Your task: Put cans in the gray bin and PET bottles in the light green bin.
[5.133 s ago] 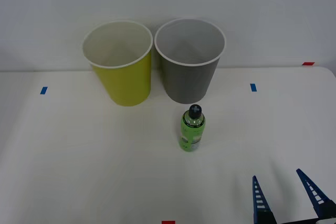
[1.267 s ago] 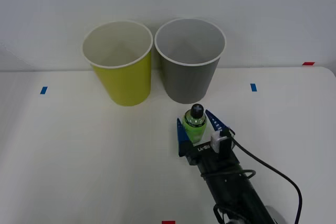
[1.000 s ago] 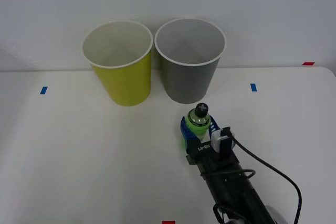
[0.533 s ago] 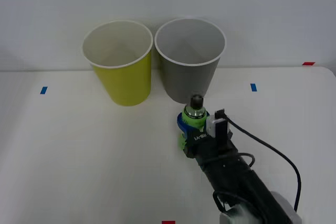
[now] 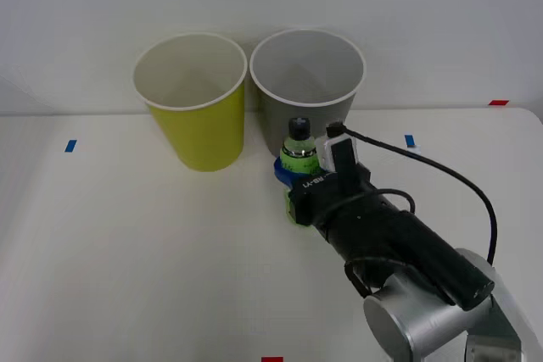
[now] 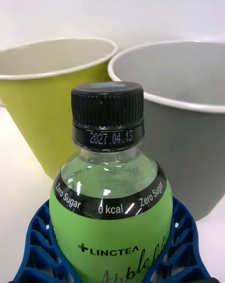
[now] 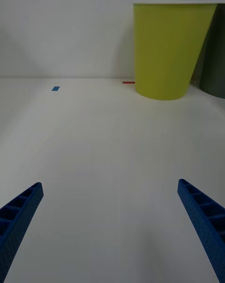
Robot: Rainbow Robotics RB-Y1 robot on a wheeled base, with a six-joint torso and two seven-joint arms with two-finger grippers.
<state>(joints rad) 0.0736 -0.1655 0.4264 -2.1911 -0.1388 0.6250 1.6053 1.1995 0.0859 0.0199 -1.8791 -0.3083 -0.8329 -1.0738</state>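
Note:
The PET bottle (image 5: 298,152), with a bright green label and dark cap, hangs upright above the table just in front of the gray bin (image 5: 307,116). My right gripper (image 5: 298,170) is shut on the bottle's body. In the right wrist view the bottle (image 6: 110,203) sits between the blue fingers (image 6: 33,245), with the gray bin (image 6: 192,142) and the light green bin (image 6: 47,109) behind it. The light green bin (image 5: 193,112) stands left of the gray one. My left gripper (image 7: 112,226) is open over bare table, facing the light green bin (image 7: 166,48). Cans are out of view.
Both bins stand side by side at the back of the white table (image 5: 127,243), near the wall. Blue tape marks (image 5: 70,146) (image 5: 410,141) and red marks (image 5: 498,103) (image 5: 271,360) lie on the table. A black cable (image 5: 441,177) loops off the right arm.
The right gripper came up around the bottle, shut on it, then lifted it off the table and carried it back toward the gray bin.

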